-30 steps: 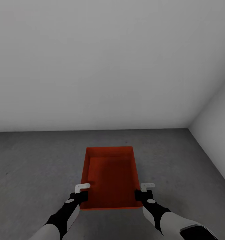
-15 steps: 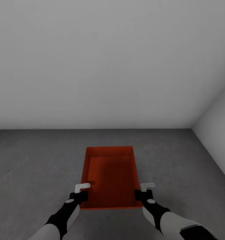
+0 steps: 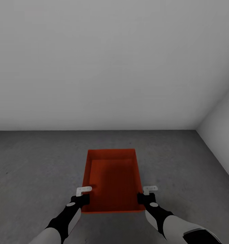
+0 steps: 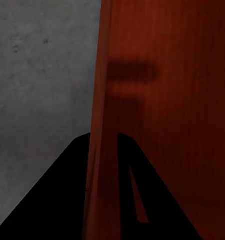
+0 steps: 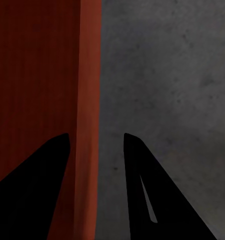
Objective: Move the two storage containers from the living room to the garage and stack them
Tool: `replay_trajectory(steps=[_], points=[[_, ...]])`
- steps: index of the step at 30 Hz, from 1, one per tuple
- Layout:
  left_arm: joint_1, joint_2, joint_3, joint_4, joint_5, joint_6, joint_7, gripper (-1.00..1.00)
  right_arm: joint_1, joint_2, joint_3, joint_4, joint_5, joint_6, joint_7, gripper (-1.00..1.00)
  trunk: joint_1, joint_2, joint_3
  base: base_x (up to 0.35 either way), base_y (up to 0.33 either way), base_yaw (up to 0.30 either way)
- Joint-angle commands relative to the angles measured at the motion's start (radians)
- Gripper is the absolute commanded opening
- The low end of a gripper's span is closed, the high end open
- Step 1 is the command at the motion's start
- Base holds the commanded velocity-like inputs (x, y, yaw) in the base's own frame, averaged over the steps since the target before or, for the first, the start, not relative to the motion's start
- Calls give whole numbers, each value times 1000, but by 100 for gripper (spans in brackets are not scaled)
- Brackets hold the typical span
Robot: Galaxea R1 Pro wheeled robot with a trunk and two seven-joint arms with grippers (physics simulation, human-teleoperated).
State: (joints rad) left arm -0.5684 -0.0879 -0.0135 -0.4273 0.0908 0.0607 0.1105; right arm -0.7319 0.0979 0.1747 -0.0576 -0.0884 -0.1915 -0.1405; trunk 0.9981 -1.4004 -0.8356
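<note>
One orange-red storage container [image 3: 112, 179], open-topped and empty, hangs low over the dark grey garage floor [image 3: 33, 162] between my two arms. My left gripper [image 3: 84, 195] is shut on its left side wall near the front corner. In the left wrist view the fingers [image 4: 67, 200] pinch that wall [image 4: 142, 100] tightly. My right gripper [image 3: 145, 194] is partly open around the right side wall. In the right wrist view its fingers [image 5: 37, 190] straddle the wall's rim [image 5: 87, 75], with a broad stretch of floor beside the outer finger.
A plain white wall [image 3: 94, 67] rises ahead, about a container's length past the bin. A second white wall [image 3: 223, 128] meets it at a corner on the right. Rough concrete spreads to the left and to both sides of the bin.
The view swung slightly, so the wall corner slid a little to the right. The container and both grippers kept their place in the picture, then everything stayed still.
</note>
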Motion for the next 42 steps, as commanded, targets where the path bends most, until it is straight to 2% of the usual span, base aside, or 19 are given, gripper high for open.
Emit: replay_trajectory(steps=[1, 42], points=[[-1, -1, 21, -6, 15, -2, 67, -100, 0, 8, -41, 2, -7, -1, -1, -100, 4, -8, -4, 0, 0, 0], [-1, -1, 21, -6, 15, -2, 66, -100, 0, 8, -41, 2, -7, -3, -1, -100, 161, -295, -132, 0, 0, 0]])
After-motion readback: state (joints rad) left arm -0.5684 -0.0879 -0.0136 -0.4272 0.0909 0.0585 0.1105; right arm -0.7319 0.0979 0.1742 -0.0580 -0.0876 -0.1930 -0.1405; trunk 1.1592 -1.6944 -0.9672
